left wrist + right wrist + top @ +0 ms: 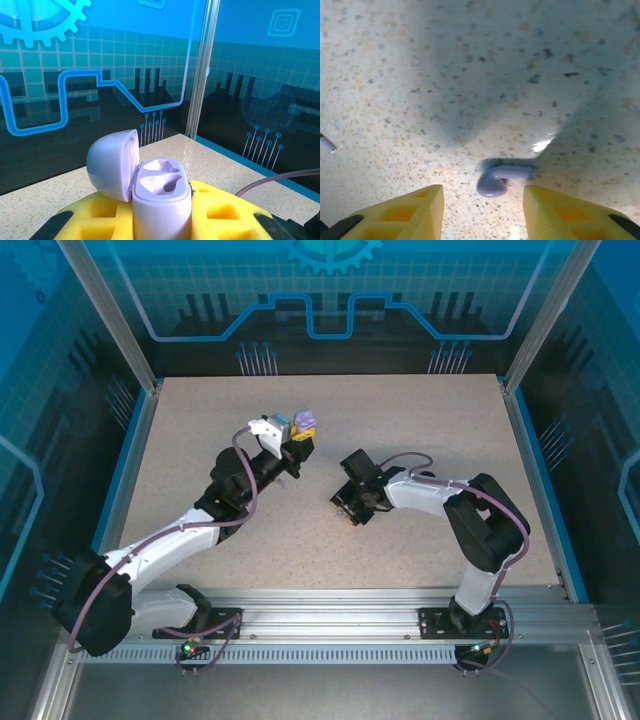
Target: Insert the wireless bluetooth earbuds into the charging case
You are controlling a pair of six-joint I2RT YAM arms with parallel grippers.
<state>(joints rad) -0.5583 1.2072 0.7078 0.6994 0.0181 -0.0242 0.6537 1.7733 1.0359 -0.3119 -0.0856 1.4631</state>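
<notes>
Nearest to you, right of the charging case (pixel 162 200) and on its near side, your right claw (pixel 348 510) hangs low over the bench (pixel 440 440). Its fingers are well apart and hold nothing. One lilac earbud (pixel 502 176) lies flat on the bench just ahead of this gap, and neither finger touches it. Its long axis, the stem, runs crosswise from one finger toward the other, and the round head bends back toward the claw. Whether the stem points to the case, I cannot tell.

Farther away, your left claw (pixel 298 445) is closed on the case body and holds it upright, mouth up. The lid (pixel 112 162) stands open to the side, and both sockets are empty.

I judge the step in hand is the pick of the first earbud. The next move asks you to go lower and forward, perhaps turn the wrist so the pads meet the stem's sides, close softly, then carry it stem-down over a socket.
</notes>
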